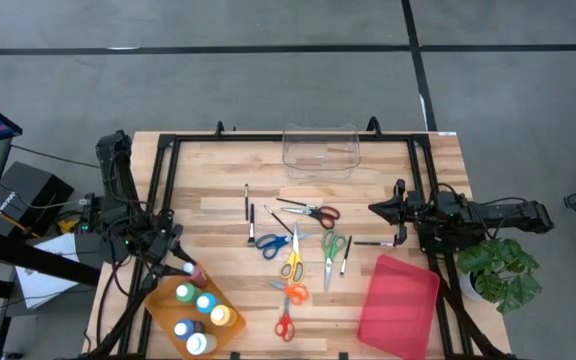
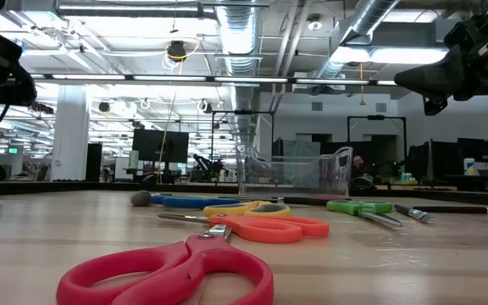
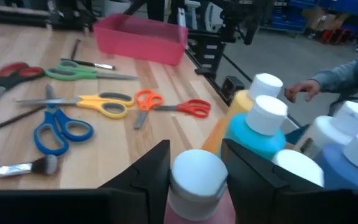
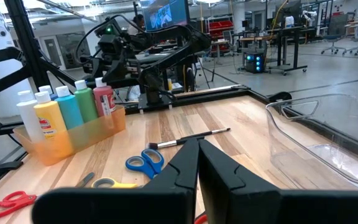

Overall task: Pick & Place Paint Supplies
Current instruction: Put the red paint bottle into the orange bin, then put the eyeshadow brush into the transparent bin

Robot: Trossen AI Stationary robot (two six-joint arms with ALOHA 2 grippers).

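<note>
Left gripper (image 3: 194, 171) — astride red bottle (image 3: 194, 186)

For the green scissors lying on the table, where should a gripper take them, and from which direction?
The green scissors lie flat and closed, handles toward the clear bin, blades pointing to the table's near edge. Best is probably a grip from straight above, fingers closing across the narrow neck just below the handle loops. A brush lies close beside them on the right arm's side, so keep the fingers near the pivot.

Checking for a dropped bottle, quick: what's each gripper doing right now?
Left gripper: fingers either side of the red paint bottle at the orange bin; grip cannot be told.
Right gripper: shut, empty.
</note>
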